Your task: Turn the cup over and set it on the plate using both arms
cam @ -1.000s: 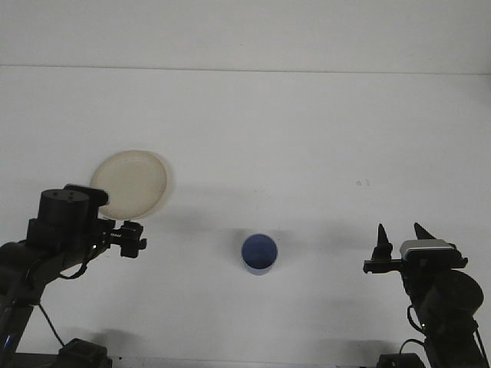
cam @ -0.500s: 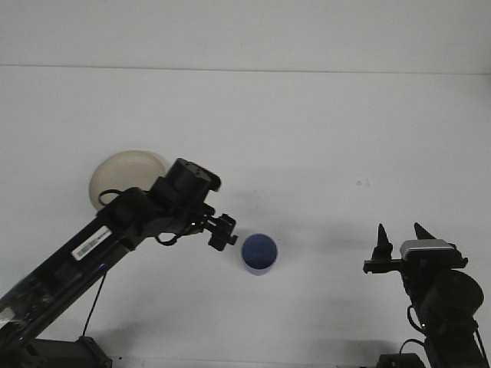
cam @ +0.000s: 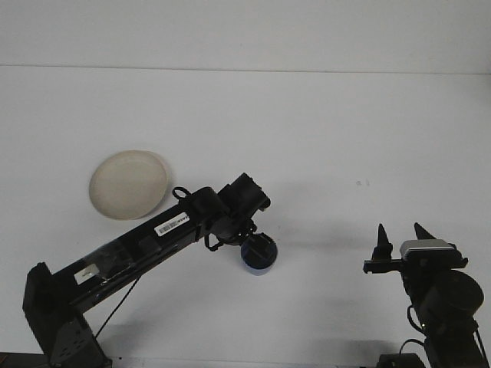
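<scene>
White tabletop (cam: 307, 138) is filling the front view, running back to a pale wall. Near the left side, a cream plate (cam: 128, 184) is lying flat, with nothing resting on it. Well to its right, nearer the camera, a blue cup (cam: 258, 256) is standing on the tabletop, its top partly hidden. Reaching in from the lower left corner, the left arm is stretching diagonally across, and the left pincer (cam: 257, 247) is sitting right over the cup's rim; whether its fingers are closing on the cup I cannot tell. At the lower right, the right pincer (cam: 400, 238) is pointing upward with its two dark fingers spread apart, holding nothing, well away from the cup.
</scene>
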Robot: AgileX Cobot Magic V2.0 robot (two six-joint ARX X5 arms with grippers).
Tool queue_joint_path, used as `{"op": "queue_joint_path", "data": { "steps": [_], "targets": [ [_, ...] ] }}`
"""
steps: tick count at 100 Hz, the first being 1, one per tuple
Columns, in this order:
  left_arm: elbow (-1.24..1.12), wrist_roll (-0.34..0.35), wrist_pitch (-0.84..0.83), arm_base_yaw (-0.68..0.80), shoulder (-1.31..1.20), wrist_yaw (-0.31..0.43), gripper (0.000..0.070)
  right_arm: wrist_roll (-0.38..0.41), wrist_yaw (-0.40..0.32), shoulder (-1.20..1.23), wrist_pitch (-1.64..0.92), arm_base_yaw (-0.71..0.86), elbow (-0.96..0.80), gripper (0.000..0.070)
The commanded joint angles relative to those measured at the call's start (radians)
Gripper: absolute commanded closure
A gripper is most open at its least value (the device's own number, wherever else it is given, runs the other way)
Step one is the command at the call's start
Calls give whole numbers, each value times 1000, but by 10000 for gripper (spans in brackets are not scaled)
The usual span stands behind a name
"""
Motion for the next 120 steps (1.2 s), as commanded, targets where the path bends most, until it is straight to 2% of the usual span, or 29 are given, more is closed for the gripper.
{"op": "queue_joint_path", "data": {
  "steps": [1, 29, 37, 41, 58, 97, 120],
  "targets": [
    [25, 5, 2, -13, 39, 0, 278, -8, 3, 2, 9, 2, 9, 215],
    [25, 10, -2, -13, 126, 0, 279, -8, 3, 2, 8, 2, 9, 215],
    [25, 9, -1, -13, 138, 0, 298, -8, 3, 2, 8, 2, 9, 215],
    [25, 9, -1, -15, 140, 0, 354, -8, 3, 2, 8, 2, 9, 215],
    [25, 14, -2, -17, 140, 0, 700, -8, 3, 2, 8, 2, 9, 215],
    [59, 62, -83, -5, 99, -10, 690, -8, 3, 2, 8, 2, 9, 215],
    [146, 93, -196, 91, -16, -172, 690, -8, 3, 2, 9, 2, 9, 215]
  ]
}}
